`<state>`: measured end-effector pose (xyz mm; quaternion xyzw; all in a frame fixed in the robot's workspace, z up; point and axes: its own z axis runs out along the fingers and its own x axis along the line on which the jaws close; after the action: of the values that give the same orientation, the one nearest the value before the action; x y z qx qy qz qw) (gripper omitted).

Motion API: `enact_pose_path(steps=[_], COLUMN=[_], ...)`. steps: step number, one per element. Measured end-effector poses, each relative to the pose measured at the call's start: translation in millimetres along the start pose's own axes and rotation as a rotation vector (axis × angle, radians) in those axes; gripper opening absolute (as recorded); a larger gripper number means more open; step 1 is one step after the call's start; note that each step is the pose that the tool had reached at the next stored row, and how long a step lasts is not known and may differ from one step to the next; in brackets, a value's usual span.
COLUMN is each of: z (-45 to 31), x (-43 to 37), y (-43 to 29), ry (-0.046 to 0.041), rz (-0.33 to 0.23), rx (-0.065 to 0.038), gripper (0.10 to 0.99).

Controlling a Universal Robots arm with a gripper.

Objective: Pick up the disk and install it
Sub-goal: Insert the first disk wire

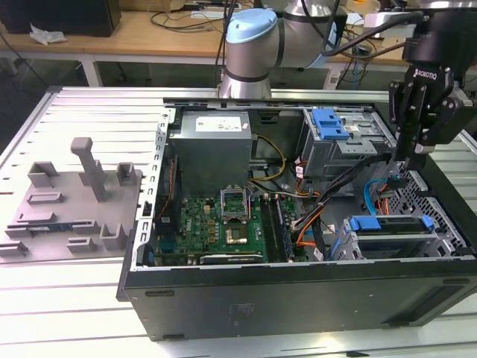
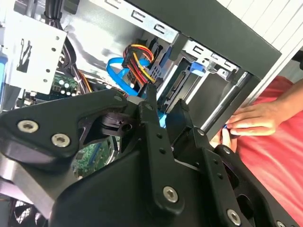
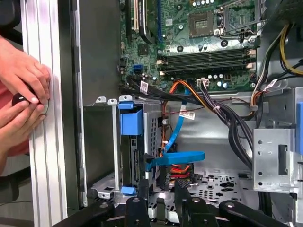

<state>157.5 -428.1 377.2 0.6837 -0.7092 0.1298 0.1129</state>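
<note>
Your hand (image 1: 406, 153) hangs above the open computer case (image 1: 298, 287), at the end on the exterior view's right. In both wrist views its two fingers stand a narrow way apart.

The disk (image 1: 387, 223) is not in your grip. It already sits in the drive cage (image 1: 447, 231) at that same end of the case, with its blue bracket along the top edge. In the first wrist view you see the disk (image 3: 129, 124) edge-on in the cage, just beside one fingertip but apart from it.

A flat blue cable (image 3: 175, 158) crosses just past your fingertips, and a bundle of red, yellow and black wires (image 2: 139, 59) hangs near it.

The circuit board (image 1: 223, 224) lies in the middle of the case, and a separate blue latch (image 1: 330, 123) sits on the upper bay.

A person's hands (image 3: 21, 90) rest on the slatted worktop (image 3: 45, 142) just outside the case wall.

A grey parts holder (image 1: 74, 201) stands on the worktop, well apart on the exterior view's left.
</note>
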Motion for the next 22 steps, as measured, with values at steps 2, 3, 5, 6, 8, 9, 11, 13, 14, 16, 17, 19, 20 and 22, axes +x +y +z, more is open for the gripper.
enact_pose_path(steps=[2, 3, 5, 6, 8, 9, 11, 13, 14, 16, 17, 19, 20, 22], z=[2.4, 5.4, 12.7, 13.9, 16.0, 17.3, 18.9, 20.0, 20.4, 21.8, 25.8, 25.9, 25.8, 25.6], x=[-0.9, -2.1, -4.2, -4.6, -5.3, -5.9, -6.4, -6.8, -7.0, -12.7, -16.6, -19.0, -19.3, -19.7], y=[-4.6, -8.0, -8.4, -8.3, -8.3, -8.3, -8.0, -7.2, -6.3, 1.1, 2.3, 5.6, 6.2, 7.4], ry=[0.0024, 0.0024, 0.0029, 0.0034, 0.0044, 0.0057, 0.0085, 0.0145, 0.0187, 0.0461, 0.0512, 0.0618, 0.0645, 0.0727], rz=[0.002, 0.003, 0.018, 0.024, 0.034, 0.039, 0.047, 0.056, 0.058, 0.061, 0.066, 0.069, 0.069, 0.070], rx=[0.004, 0.005, 0.001, -0.001, -0.001, 0.001, 0.003, 0.004, 0.006, 0.017, 0.031, 0.038, 0.038, 0.038], gripper=[0.353, 0.353, 0.353, 0.353, 0.353, 0.353, 0.353, 0.353, 0.353, 0.353, 0.353, 0.353, 0.353, 0.353])
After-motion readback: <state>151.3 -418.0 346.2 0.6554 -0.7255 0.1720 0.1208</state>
